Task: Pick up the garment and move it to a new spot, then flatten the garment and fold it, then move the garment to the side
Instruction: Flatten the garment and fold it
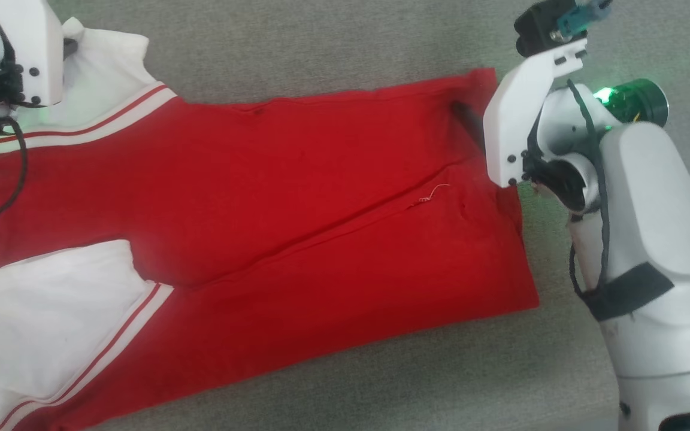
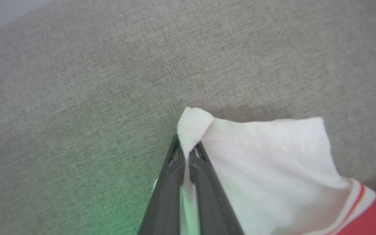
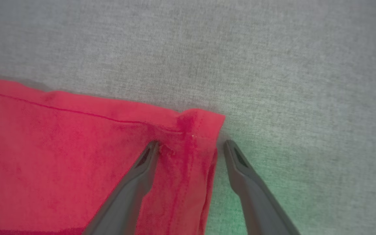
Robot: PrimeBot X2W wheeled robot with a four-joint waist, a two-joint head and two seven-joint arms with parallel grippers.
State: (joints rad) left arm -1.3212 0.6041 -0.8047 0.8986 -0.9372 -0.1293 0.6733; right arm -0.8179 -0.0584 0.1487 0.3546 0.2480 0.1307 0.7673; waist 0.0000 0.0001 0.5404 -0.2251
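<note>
At the left, a corner of the white short sleeve (image 2: 266,163) is being pinched by the left gripper (image 2: 185,153). Its two dark fingers are being pressed together on the cloth, and a small peak of sleeve is being pushed up past the tips.

The red jersey-style T-shirt with white sleeves and red-white striped trim (image 1: 297,197) is being carried flat by the grey woven fabric surface (image 1: 321,48). It is being shown plain side up, with the sleeves toward the surface's left side and the hem toward its right. The second white sleeve (image 1: 45,299) is being seen at the near left. A long diagonal crease is being shown across the red cloth, with a pale loose thread (image 1: 432,194) on it.

At the right, the far hem corner is being straddled by the right gripper (image 3: 189,148). Its fingers are being held wide apart, one over red cloth and the other over grey surface just beside the hem; nothing is being clamped.
</note>
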